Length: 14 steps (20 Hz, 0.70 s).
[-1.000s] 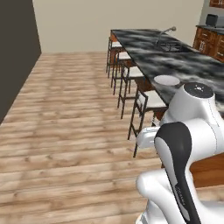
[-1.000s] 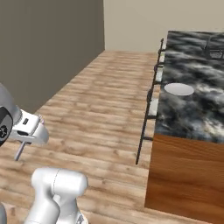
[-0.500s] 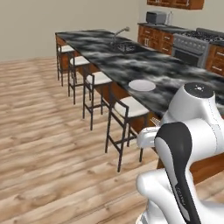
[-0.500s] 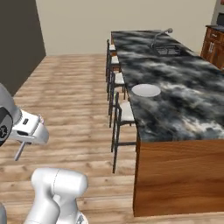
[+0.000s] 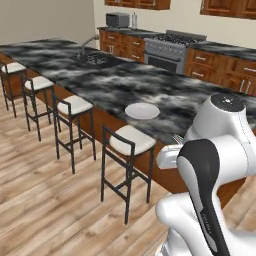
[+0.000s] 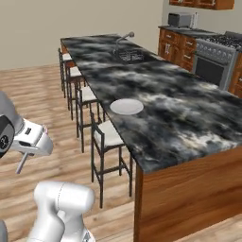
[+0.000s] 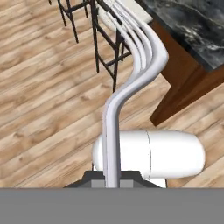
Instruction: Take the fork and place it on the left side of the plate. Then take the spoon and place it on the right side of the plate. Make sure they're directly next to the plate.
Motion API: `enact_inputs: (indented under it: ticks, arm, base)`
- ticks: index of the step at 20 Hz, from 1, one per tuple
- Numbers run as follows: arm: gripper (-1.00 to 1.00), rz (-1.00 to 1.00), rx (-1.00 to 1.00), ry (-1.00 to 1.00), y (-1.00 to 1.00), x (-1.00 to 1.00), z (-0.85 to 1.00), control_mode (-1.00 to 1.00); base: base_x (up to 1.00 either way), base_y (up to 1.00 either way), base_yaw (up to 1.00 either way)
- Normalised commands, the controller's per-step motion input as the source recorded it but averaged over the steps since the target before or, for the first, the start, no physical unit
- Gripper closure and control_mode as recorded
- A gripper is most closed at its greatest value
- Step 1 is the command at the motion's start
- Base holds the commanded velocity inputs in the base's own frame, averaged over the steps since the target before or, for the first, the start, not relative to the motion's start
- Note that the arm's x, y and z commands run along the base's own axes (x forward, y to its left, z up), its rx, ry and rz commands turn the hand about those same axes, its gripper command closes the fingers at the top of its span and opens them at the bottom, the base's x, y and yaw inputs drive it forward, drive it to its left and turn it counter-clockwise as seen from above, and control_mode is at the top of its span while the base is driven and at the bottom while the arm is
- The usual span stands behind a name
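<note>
My gripper (image 7: 112, 178) is shut on the handle of the fork (image 7: 114, 109), a slender silver utensil whose curved prongs point away toward a stool. From the right base camera, the gripper (image 6: 27, 152) hangs low at the left over the wooden floor, well short of the island, and the fork (image 6: 21, 163) juts out below it. The plate (image 5: 142, 110), round and white, lies near the stool-side edge of the dark marble island (image 5: 165, 90); it is also the plate (image 6: 126, 107) in the right base view. The spoon is out of view.
Several bar stools (image 5: 128, 142) line the island's near side, one right below the plate (image 6: 108, 133). A sink with a faucet (image 6: 128, 53) sits farther along the island. A stove (image 5: 167, 50) and wooden cabinets run along the back wall. Open wood floor lies to the left.
The whole scene has shifted in both base views: the base has driven and turned, bringing the island and plate closer. The arm keeps its pose with the fork held.
</note>
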Motion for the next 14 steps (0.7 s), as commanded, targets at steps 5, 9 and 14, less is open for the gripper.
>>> enact_inputs:
  ticks: [5,9,14]
  arm:
    - [1.0,0.0,0.0,0.0,0.0,0.0,0.0,1.0]
    - [1.0,0.0,0.0,0.0,0.0,0.0,0.0,1.0]
    - [1.0,0.0,0.0,0.0,0.0,0.0,0.0,1.0]
  base:
    - [0.22,0.97,-0.37]
    - [0.04,1.0,-0.35]
    - [0.21,0.78,-0.48]
